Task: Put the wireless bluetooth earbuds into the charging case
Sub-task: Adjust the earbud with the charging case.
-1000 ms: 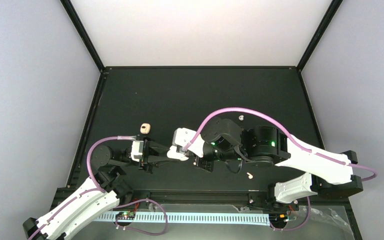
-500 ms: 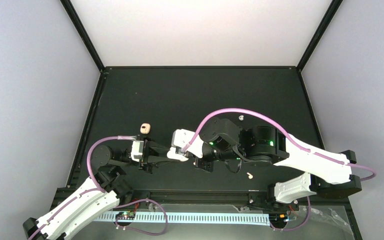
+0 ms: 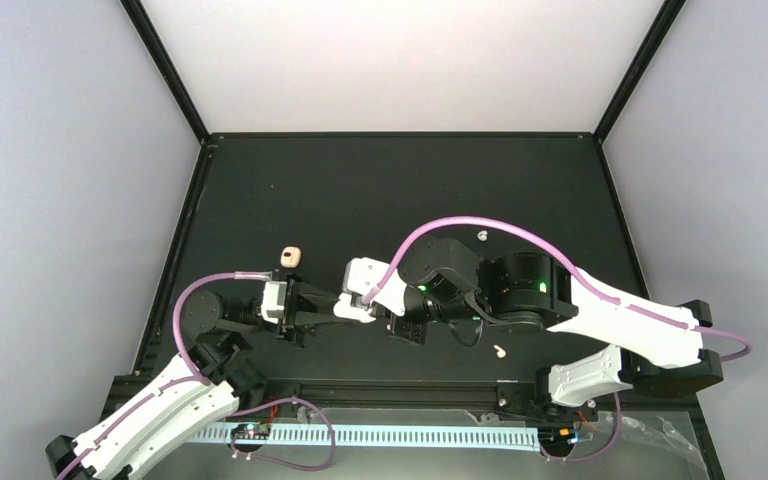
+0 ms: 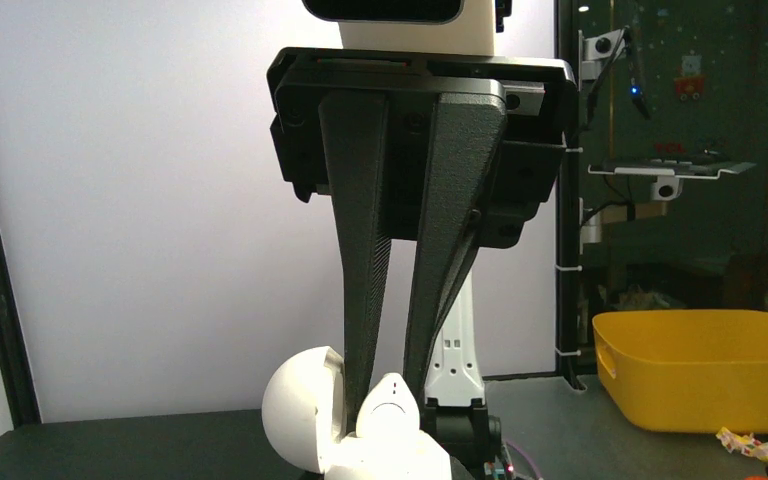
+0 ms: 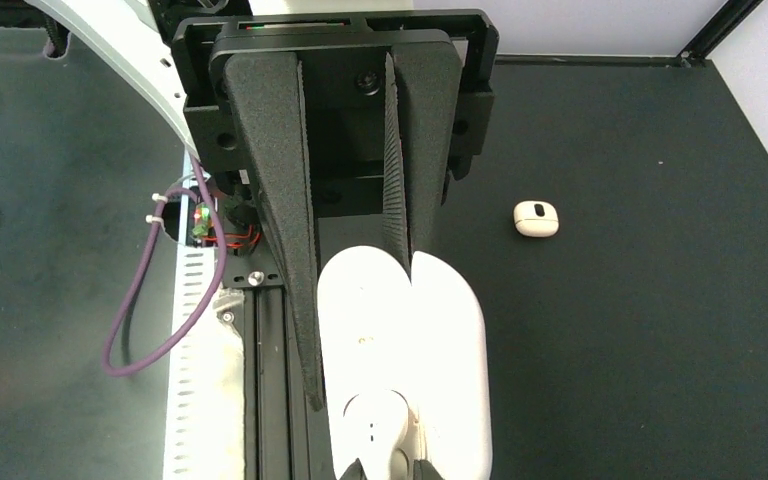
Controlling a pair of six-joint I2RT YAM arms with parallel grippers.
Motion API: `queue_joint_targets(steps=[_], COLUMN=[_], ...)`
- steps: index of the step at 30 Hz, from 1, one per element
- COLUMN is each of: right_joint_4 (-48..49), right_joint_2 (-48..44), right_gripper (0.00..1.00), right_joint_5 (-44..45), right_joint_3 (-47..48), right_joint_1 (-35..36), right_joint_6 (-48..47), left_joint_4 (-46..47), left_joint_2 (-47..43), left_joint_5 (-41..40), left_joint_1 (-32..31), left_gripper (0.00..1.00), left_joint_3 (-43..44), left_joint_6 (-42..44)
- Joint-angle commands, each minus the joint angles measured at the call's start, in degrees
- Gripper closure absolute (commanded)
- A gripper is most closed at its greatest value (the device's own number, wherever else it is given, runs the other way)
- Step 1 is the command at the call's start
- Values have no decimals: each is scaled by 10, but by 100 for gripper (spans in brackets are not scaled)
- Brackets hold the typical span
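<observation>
Black-fingered right gripper (image 5: 355,320) has crept a touch leftward over the last second, closer in on the glossy white pill-shaped plastic charging case (image 5: 450,340). The case, the left arm and the loose parts haven't budged. My read: work is at the case mouth now, not a fresh pick, and insertion isn't finished.

Nearest the bases, one tiny cream-white plastic earbud (image 3: 500,351) lies loose on the matte black table (image 3: 380,190), well apart from the case.

Mid-table, the case is held lid-open between both grippers. Right gripper is almost pressed together, tips at the open case. Left gripper fingers stand slightly apart, astride one half of the case: one along its outer side, one at the notch between the halves. Can't tell if they're pinching or just touching. A rounded white piece (image 5: 375,428) sits in the case by the right fingertips, maybe a seated bud, can't confirm.

Farther out: small peach-tan rounded lump (image 3: 291,257), then a second tiny white earbud (image 3: 482,236), both lying free.
</observation>
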Motion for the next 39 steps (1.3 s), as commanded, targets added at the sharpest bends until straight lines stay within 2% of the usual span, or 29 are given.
queue_joint_targets(steps=[1, 7, 13, 16, 23, 27, 34, 39], right_joint_4=[3, 12, 24, 36, 125, 164, 168, 169], right_joint_2=[-9, -23, -55, -69, -93, -91, -70, -59], right_gripper=[89, 86, 77, 69, 42, 33, 32, 36], right_joint_5=[29, 31, 33, 33, 12, -26, -72, -96], right_joint_3=[7, 10, 13, 8, -36, -46, -45, -45], right_joint_1=[2, 2, 1, -9, -32, -45, -56, -62], right_joint_6=[9, 16, 27, 36, 65, 76, 85, 91], left_joint_4=[25, 25, 45, 57, 101, 118, 124, 134], left_joint_2=[-3, -6, -12, -11, -5, 2, 0, 4], left_joint_5=[1, -13, -32, -38, -35, -21, -13, -7], left_joint_1=[-3, -4, -3, -4, -4, -4, -4, -4], left_gripper=[98, 98, 98, 98, 98, 98, 98, 99], left_joint_3=[5, -1, -14, -17, -22, -19, -16, -15], left_joint_6=[0, -4, -22, -33, -62, -79, -89, -96])
